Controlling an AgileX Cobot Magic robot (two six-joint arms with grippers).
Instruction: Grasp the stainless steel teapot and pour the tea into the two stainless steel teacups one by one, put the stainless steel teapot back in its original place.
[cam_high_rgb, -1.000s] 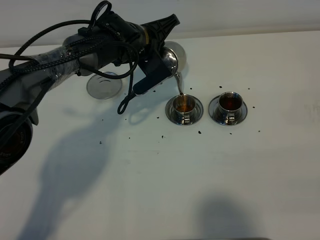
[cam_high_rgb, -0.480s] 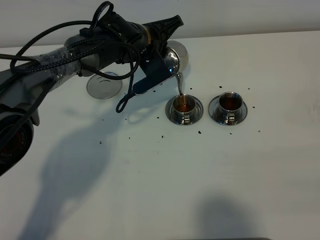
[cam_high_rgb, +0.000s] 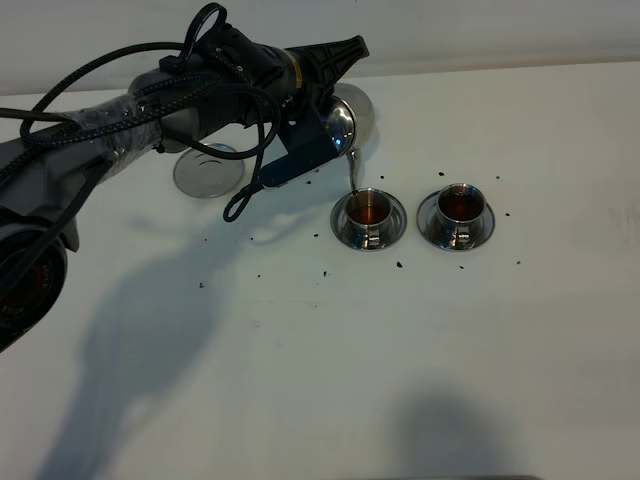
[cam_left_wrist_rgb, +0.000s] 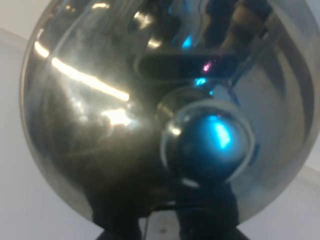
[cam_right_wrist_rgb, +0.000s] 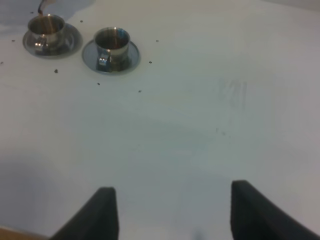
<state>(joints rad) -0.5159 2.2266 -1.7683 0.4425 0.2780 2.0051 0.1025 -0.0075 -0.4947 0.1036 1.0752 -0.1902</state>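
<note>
The right gripper hung over the bare near part of the white table, its two dark fingers standing well apart with nothing between them.

Farther in, two steel teacups sat side by side, each on its own round saucer. The teacup under the spout held brown tea well below its brim. The second teacup, just beside it and apart from the pot, held darker brown tea. Small dark specks lay scattered on the table around both saucers.

Behind them the left gripper was clamped tight on the teapot, holding it off the table and tipped toward the cups. Its thin spout pointed down at the back rim of the nearer cup. Whether tea was running from the spout could not be made out. In the left wrist view the pot's mirrored lid and round knob filled nearly everything.

Farthest back, beside the arm, the empty saucer lay flat with nothing on it.

A second before, the spout tip had reached over the middle of that cup and a thin stream fell into it. Now the spout stood steeper and had drawn back to the rim. The loose cable loop under the arm had swung slightly toward the empty saucer.
</note>
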